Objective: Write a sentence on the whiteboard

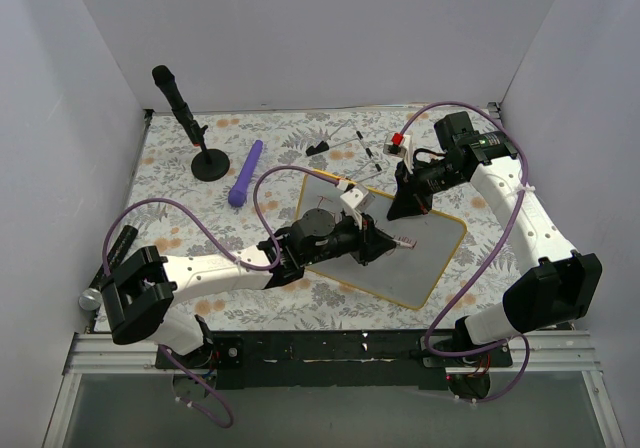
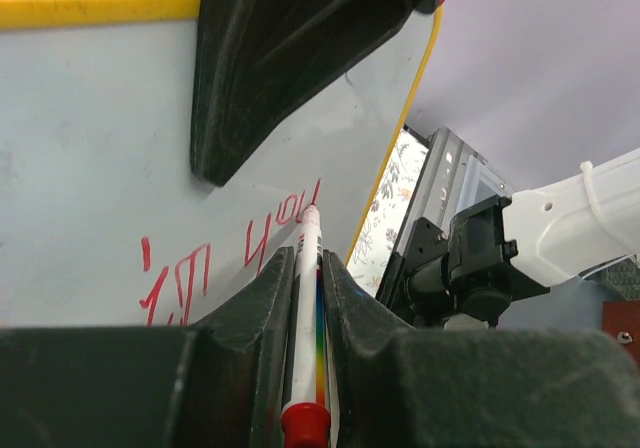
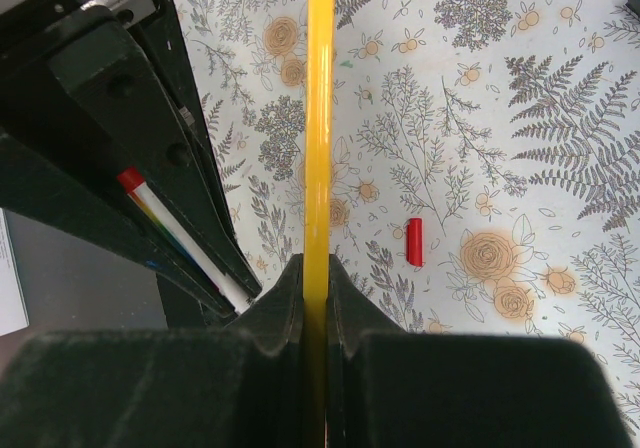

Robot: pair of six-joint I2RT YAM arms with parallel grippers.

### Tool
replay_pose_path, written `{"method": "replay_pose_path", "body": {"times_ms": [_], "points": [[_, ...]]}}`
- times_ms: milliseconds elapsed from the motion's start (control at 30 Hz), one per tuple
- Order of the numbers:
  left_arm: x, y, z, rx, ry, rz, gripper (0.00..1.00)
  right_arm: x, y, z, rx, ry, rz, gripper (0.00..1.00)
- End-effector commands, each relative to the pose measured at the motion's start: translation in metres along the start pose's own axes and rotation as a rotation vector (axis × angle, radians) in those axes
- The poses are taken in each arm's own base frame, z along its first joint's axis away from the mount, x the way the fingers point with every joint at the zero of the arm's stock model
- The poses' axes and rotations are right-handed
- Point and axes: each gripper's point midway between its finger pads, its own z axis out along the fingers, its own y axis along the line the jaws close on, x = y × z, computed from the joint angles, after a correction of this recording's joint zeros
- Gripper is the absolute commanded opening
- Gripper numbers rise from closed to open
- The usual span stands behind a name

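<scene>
The main risk is the board [image 1: 432, 246] shifting under pen pressure. The right end effector [image 3: 315, 268] is closed over the yellow rim, its fingers reaching well onto the board's face, at the board's 12 o'clock edge in the top view. A firm stroke could twist the board out of that hold or push it back and spoil the line. A second risk is room: in the left wrist view the rim runs close by at 3 o'clock of the marker [image 2: 305, 298] tip, so further words may crowd the edge unless a new line is begun. The left end effector [image 2: 308, 255] is clamped on the marker, which could also slide back between the fingers if pressed hard. The red lettering [image 2: 230, 258] lies at 9 o'clock of the tip, its last stroke just beside it. The tip seems to touch the board, though the angle leaves that uncertain. A red cap [image 3: 414, 242] lies loose on the counter beyond the rim.
</scene>
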Motion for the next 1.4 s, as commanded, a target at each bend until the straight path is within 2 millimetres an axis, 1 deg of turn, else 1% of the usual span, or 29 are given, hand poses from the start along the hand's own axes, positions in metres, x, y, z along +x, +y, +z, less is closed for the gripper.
{"method": "replay_pose_path", "body": {"times_ms": [0,133,367,567,667,800,900,1000,1033,1200,1267,1367], "points": [[0.01,0.009,-0.004,-0.02,0.031,-0.012,0.0,-0.025,0.015,-0.007,-0.045,-0.105,-0.095,0.01],[0.016,0.008,-0.003,-0.008,0.047,-0.021,0.0,-0.025,0.015,-0.006,-0.047,-0.103,-0.095,0.01],[0.009,0.001,0.003,0.028,0.037,-0.02,0.0,-0.024,0.015,-0.006,-0.044,-0.104,-0.097,0.01],[0.008,-0.001,0.006,0.037,0.034,-0.021,0.0,-0.024,0.016,-0.006,-0.044,-0.104,-0.099,0.01],[0.002,-0.008,0.003,0.063,0.017,-0.019,0.0,-0.024,0.016,-0.007,-0.044,-0.104,-0.097,0.01],[-0.015,-0.021,-0.008,0.107,-0.028,-0.013,0.0,-0.024,0.016,-0.007,-0.044,-0.108,-0.099,0.01],[-0.021,-0.023,-0.011,0.112,-0.05,-0.01,0.0,-0.024,0.015,-0.006,-0.046,-0.106,-0.095,0.01],[-0.026,-0.023,-0.009,0.104,-0.068,-0.005,0.0,-0.024,0.015,-0.006,-0.047,-0.105,-0.094,0.01],[-0.026,-0.019,-0.006,0.09,-0.072,-0.006,0.0,-0.025,0.015,-0.007,-0.045,-0.107,-0.098,0.01],[-0.029,-0.016,0.002,0.07,-0.076,0.002,0.0,-0.024,0.016,-0.008,-0.041,-0.107,-0.101,0.01],[-0.027,-0.011,0.004,0.05,-0.071,0.004,0.0,-0.025,0.016,-0.007,-0.041,-0.107,-0.101,0.01],[-0.031,-0.012,0.004,0.049,-0.087,0.01,0.0,-0.024,0.016,-0.007,-0.044,-0.106,-0.098,0.01]]}}
